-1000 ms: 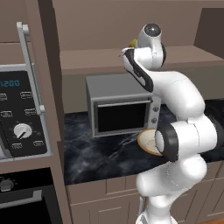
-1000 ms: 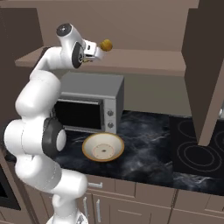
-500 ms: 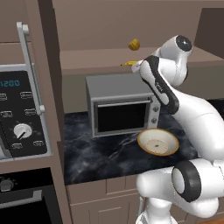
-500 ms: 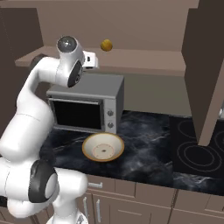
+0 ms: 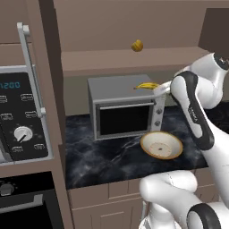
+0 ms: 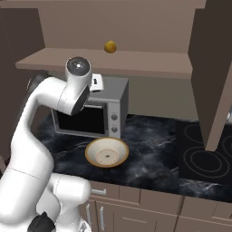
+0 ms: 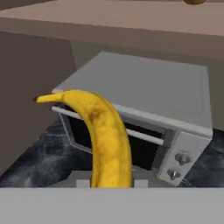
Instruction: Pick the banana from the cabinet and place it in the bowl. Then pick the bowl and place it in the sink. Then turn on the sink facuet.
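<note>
Left base view: the banana point(image 5: 146, 86) is out of the cabinet point(image 5: 129, 61) and hangs over the top of the microwave point(image 5: 125, 107), carried at the end effector point(image 5: 162, 88). The bowl point(image 5: 161, 145) sits on the dark desk point(image 5: 103, 156) in front of the microwave's right end, holding nothing. A rounder yellow fruit point(image 5: 137, 45) remains on the cabinet shelf above the microwave.

Right base view: the arm's wrist is level with the microwave's top, and the bowl lies below it, just in front of the microwave.

Hand view: the banana rises from between the fingers, so the end effector is grasping it, with the microwave beyond.

Judged from this, step 1 is half done: the pick is made, the drop into the bowl is left, then the sink and faucet steps.
</note>
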